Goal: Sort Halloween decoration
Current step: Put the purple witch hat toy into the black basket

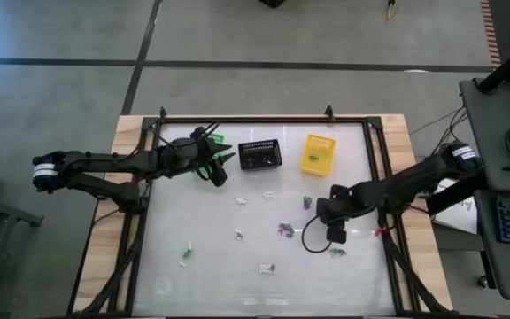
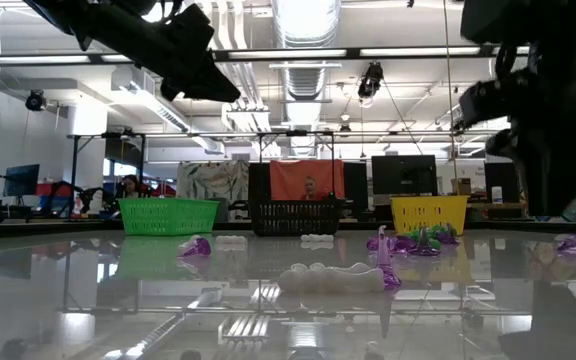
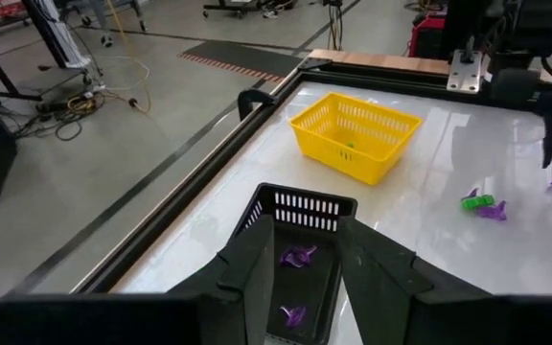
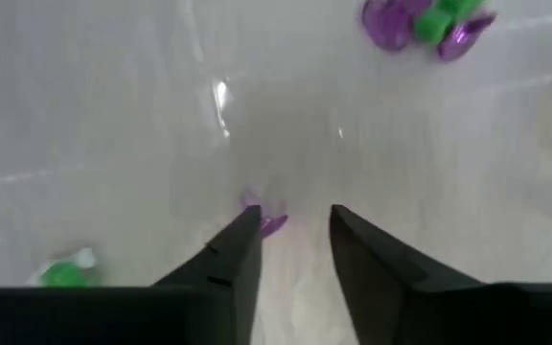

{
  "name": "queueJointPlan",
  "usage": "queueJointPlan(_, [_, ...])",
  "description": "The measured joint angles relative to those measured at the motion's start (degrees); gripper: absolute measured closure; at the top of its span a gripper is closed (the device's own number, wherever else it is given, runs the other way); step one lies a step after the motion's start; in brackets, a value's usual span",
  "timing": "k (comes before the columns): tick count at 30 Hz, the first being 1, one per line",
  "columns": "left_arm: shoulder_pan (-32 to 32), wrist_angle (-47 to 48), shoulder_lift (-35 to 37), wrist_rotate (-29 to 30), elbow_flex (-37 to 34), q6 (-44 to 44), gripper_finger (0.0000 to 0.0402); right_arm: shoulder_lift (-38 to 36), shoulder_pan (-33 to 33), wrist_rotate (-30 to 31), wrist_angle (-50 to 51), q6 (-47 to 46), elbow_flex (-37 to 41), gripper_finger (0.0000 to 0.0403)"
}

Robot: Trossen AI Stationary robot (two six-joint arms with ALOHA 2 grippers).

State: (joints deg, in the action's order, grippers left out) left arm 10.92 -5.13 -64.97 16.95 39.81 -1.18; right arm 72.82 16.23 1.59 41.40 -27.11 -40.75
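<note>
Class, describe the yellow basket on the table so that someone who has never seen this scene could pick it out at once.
Start at the white table and look along its far edge, where small baskets stand. The yellow basket is the one nearest the right arm's side, just beside the black basket. Unlike the black one, which holds purple trinkets, it is bright yellow, with a single tiny green piece inside.

hidden: purple trinket partly behind right gripper fingers | blurred: green trinket, perhaps white-tipped

Legible text: none | Labels, brands, numbers, signs: none readable in any view | Background screens and banner in the low view: too small to read
</note>
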Motion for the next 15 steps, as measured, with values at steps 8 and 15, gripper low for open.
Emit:
queueJointPlan(8, [0.0,0.0,0.0,0.0,0.0,-0.9,0.0299,6.5,0.0,-2.6,-0.3,-0.1,0.0,0.0206])
queueJointPlan(15, [0.0,0.0,0.0,0.0,0.0,-0.9,0.0299,8.3,0.0,-3.3,-0.4,-2.4,-0.1,0.0217])
